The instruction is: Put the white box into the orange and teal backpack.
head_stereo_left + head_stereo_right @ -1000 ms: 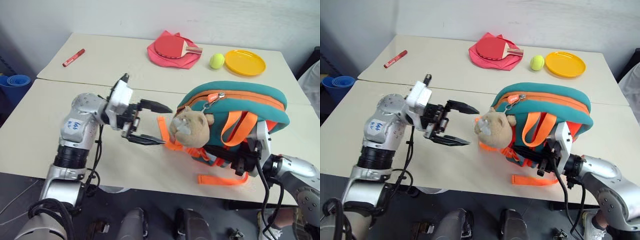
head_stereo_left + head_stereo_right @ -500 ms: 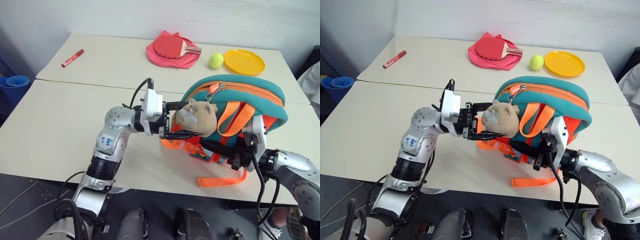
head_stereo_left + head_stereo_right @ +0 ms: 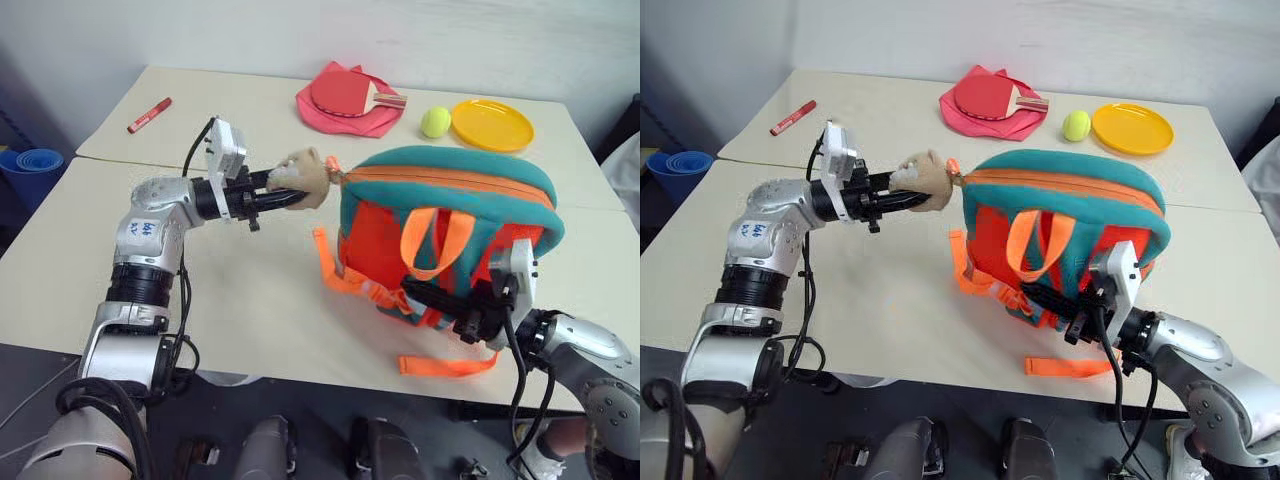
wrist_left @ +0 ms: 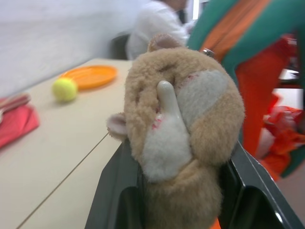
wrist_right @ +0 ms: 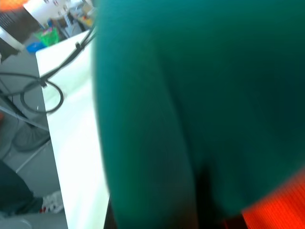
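The orange and teal backpack (image 3: 440, 200) stands upright on the table's right half, straps facing me. Its tan plush toy (image 3: 303, 177) is stretched out to the left from the zip end. My left gripper (image 3: 275, 200) is shut on the toy, whose body sits between the black fingers (image 4: 248, 191) in the left wrist view. My right gripper (image 3: 462, 312) is shut low on the backpack's front among the black and orange straps, with teal fabric (image 5: 190, 95) pressed close in the right wrist view. The white box is out of view.
At the table's far side lie a red marker (image 3: 148, 115), a pink cloth with a table tennis paddle (image 3: 345, 100), a yellow-green ball (image 3: 434, 122) and a yellow plate (image 3: 490, 124). A loose orange strap (image 3: 445, 365) trails near the front edge. A blue roll (image 3: 30, 162) sits on the floor, left.
My left gripper reached the plush toy, shut on it and drew it out to the left. The backpack's top shifted a little to the left. The right arm held still.
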`<state>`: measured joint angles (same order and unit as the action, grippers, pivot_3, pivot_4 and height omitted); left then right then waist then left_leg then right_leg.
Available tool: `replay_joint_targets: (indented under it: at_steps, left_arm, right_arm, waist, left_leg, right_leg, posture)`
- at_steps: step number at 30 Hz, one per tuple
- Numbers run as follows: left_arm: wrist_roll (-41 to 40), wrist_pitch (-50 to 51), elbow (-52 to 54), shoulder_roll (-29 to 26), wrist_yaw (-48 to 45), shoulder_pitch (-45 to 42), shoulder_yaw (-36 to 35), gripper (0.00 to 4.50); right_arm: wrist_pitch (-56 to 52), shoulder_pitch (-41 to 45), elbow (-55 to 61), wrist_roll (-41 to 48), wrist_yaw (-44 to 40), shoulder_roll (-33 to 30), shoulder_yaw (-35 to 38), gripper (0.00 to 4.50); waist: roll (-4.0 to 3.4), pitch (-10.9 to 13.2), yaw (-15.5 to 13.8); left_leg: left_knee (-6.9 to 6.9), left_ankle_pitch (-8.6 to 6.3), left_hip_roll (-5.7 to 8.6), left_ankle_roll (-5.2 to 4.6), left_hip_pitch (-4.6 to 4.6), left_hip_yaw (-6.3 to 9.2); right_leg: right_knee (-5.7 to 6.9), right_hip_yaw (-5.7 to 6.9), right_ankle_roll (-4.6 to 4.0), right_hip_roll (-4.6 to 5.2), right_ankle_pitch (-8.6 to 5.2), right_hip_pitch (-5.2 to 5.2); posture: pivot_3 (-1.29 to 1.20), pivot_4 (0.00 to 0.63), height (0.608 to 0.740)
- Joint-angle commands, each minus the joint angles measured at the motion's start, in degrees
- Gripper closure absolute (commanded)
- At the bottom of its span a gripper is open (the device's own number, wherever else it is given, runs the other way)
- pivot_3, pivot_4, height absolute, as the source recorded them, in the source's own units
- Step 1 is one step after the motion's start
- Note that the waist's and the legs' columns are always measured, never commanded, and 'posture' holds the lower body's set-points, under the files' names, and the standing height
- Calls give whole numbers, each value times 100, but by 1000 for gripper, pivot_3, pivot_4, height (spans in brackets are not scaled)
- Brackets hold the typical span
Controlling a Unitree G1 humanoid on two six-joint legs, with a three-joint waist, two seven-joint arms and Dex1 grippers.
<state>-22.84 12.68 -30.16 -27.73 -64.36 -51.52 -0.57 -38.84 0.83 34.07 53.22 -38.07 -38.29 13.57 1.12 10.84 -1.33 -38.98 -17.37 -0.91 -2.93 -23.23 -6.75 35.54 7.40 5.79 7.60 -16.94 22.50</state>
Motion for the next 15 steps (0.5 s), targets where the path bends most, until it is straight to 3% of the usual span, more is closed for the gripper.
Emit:
replay_joint_targets:
  at_steps: [1, 7, 12, 15]
  left_arm:
    - [160, -174, 0, 13, 20, 484, -22, 3149]
    - [884, -1042, -116, -13, -260, 1037, 564, 3149]
    - [1214, -1359, -556, 90, -155, 875, 727, 3149]
    - [1042, -1104, -423, -37, -207, 897, 567, 2260]
  right_arm:
    - [57, -109, 185, 161, 91, 45, 221, 4500]
    - [581, -481, 186, -286, 362, 428, 220, 4500]
    - [1630, -616, -460, -1572, 302, 699, -31, 4500]
    - [2114, -671, -724, -1924, 4, 707, -124, 4500]
  waist:
    - [0, 0, 27]
    - [0, 0, 14]
    - [0, -3, 9]
    - [0, -3, 12]
  left_leg:
    - [1, -1, 0, 0, -1, -2]
    - [0, 2, -3, 5, 1, -6]
    - [0, -4, -2, 8, 5, -9]
    - [1, -4, -4, 9, 4, -10]
  right_leg:
    - [-2, 0, 0, 0, 0, 2]
    - [2, 0, 0, 0, 0, 5]
    - [-3, -12, 0, 11, 0, 9]
    - [3, -14, 0, 7, 0, 9]
  posture:
    - [0, 150, 740]
    - [0, 150, 740]
    - [0, 150, 740]
    - [0, 150, 740]
